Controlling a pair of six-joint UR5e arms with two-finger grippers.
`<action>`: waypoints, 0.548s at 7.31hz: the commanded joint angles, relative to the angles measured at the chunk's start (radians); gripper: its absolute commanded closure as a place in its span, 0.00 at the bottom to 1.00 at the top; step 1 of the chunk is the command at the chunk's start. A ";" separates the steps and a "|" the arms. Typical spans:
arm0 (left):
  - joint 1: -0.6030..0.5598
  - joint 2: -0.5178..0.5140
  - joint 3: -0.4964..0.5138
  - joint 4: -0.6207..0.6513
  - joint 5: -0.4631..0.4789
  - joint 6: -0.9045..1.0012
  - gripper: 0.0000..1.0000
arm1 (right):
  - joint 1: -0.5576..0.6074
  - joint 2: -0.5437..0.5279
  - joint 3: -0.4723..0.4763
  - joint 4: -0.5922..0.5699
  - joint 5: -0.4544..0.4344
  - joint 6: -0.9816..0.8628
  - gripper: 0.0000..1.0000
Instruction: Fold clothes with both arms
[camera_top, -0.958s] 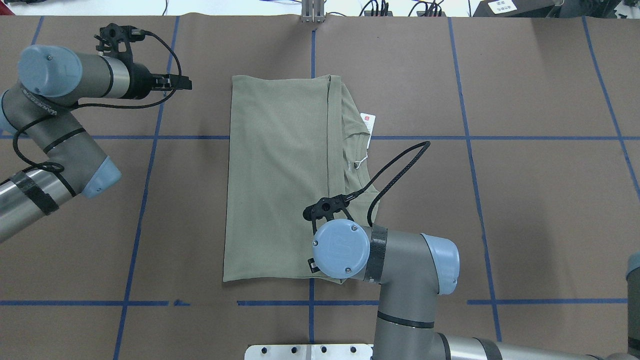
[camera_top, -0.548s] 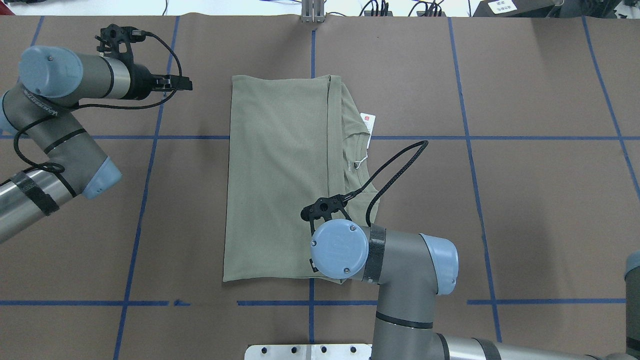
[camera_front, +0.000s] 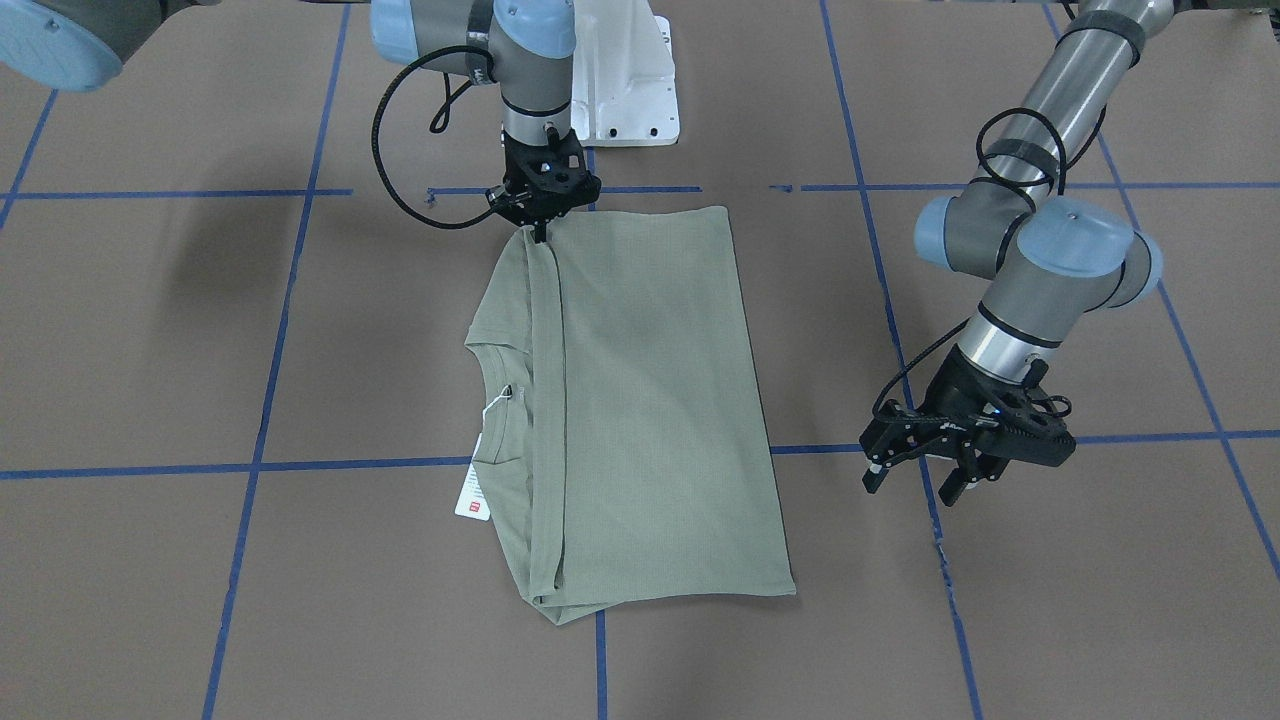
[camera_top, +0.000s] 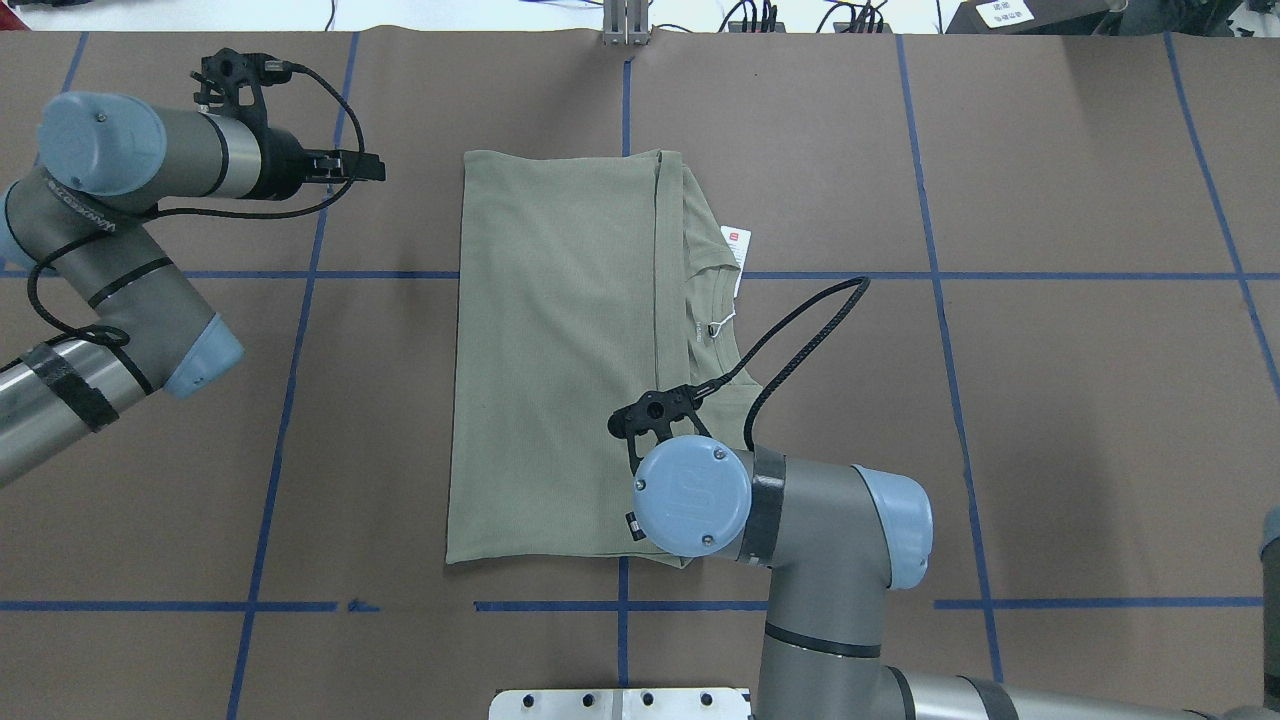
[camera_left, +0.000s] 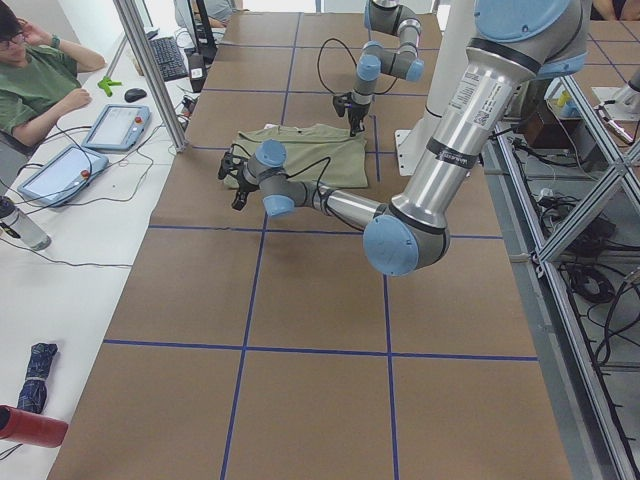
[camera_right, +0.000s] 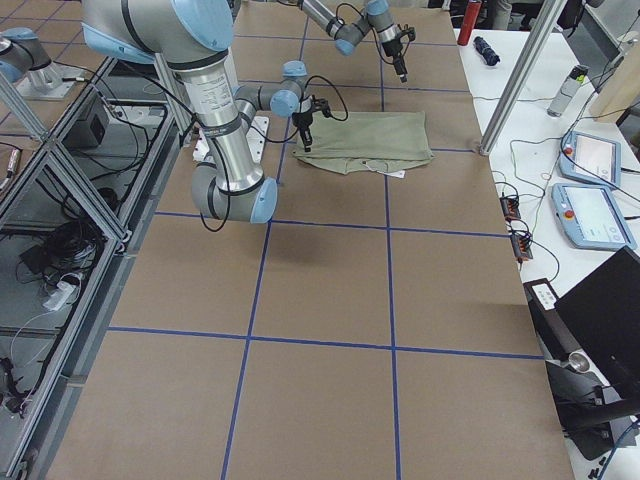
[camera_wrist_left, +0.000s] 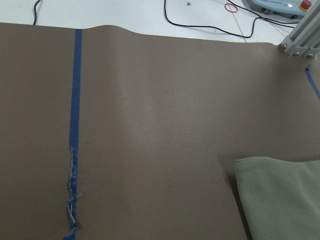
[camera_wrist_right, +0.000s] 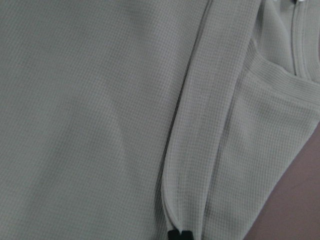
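Note:
The sage-green shirt (camera_top: 550, 350) lies folded lengthwise into a long rectangle on the brown table, its collar (camera_front: 490, 400) and white hang tag (camera_front: 473, 495) showing along one long side. My right gripper (camera_front: 540, 228) stands over the shirt's near corner, nearest the base. Its fingertips (camera_wrist_right: 179, 234) are closed on the folded edge of the cloth. The overhead view hides it under its own wrist (camera_top: 692, 497). My left gripper (camera_front: 915, 480) is open and empty, off the shirt beside its far corner; the wrist view shows only that corner (camera_wrist_left: 280, 200).
The white base pedestal (camera_front: 625, 90) stands just behind the right gripper. Blue tape lines (camera_top: 300, 275) cross the brown table cover. A metal post (camera_top: 625, 25) stands at the far edge. An operator (camera_left: 40, 80) sits beyond it with tablets.
My right wrist has shifted slightly to the right in the overhead view and its cable loop has swung with it. The shirt and the left arm have not moved.

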 joint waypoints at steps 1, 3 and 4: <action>0.001 0.000 0.000 0.000 0.001 0.000 0.00 | 0.010 -0.104 0.096 0.002 -0.006 0.033 1.00; 0.007 0.002 0.004 -0.020 0.000 -0.008 0.00 | 0.000 -0.155 0.123 0.008 -0.014 0.160 1.00; 0.007 0.000 0.004 -0.021 0.000 -0.008 0.00 | -0.025 -0.158 0.123 0.008 -0.042 0.237 1.00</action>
